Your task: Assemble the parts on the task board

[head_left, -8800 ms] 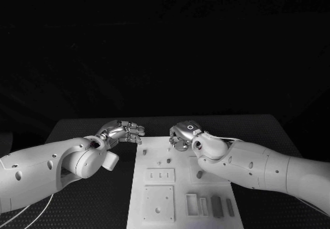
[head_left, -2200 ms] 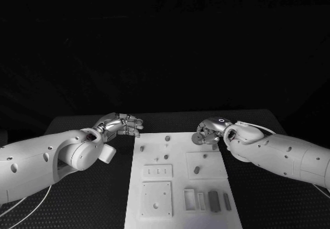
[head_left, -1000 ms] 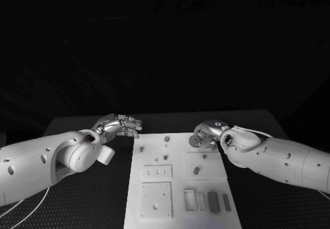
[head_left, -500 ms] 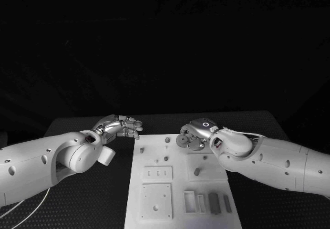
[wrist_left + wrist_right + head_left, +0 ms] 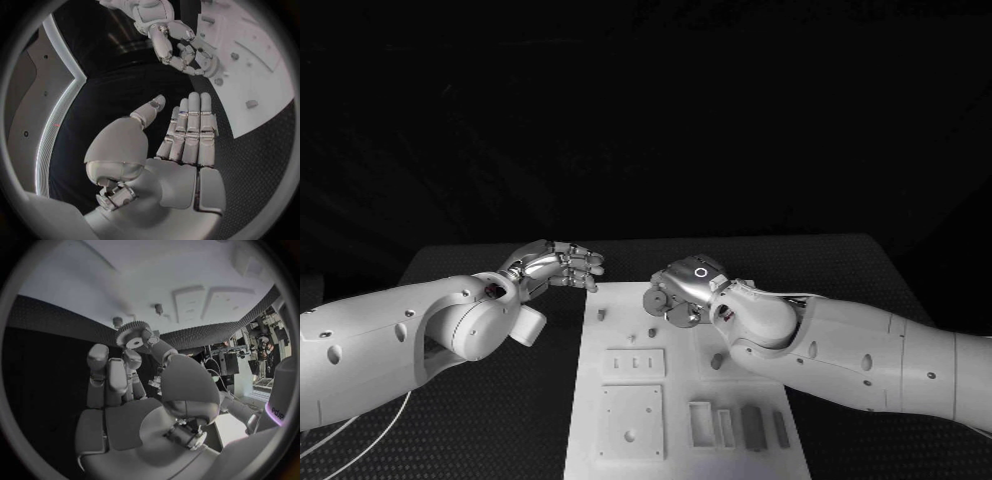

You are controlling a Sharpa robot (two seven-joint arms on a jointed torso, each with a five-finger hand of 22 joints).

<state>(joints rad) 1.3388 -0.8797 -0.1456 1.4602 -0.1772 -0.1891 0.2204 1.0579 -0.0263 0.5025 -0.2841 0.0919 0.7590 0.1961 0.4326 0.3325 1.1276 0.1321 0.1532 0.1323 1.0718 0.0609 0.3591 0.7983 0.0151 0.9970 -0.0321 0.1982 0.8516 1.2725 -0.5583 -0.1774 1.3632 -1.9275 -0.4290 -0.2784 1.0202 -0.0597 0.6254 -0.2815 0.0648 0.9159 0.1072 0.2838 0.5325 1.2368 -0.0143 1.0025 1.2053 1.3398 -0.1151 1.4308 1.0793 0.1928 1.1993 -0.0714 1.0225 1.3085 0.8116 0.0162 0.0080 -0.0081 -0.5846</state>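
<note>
The white task board (image 5: 678,395) lies lengthwise in the middle of the table. My right hand (image 5: 684,288) hovers over the board's far end and pinches a small toothed gear (image 5: 133,335) between thumb and fingertips. Short pegs (image 5: 159,308) stand on the board just nearer me than the gear. My left hand (image 5: 560,265) holds nothing and sits off the board's far left corner, fingers straight and close together (image 5: 187,125) with the thumb apart. From the left wrist, the right hand (image 5: 175,42) appears over the board's edge (image 5: 262,55).
More pegs (image 5: 602,313) and a small upright piece (image 5: 717,361) stand on the board's middle. A slotted plate (image 5: 633,362) and a square plate (image 5: 632,420) lie nearer me, beside several narrow blocks (image 5: 751,426). Black matting (image 5: 488,420) surrounds the board.
My right hand has carried the gear leftward, from the board's far right edge to over its far middle. The left hand has stayed where it was.
</note>
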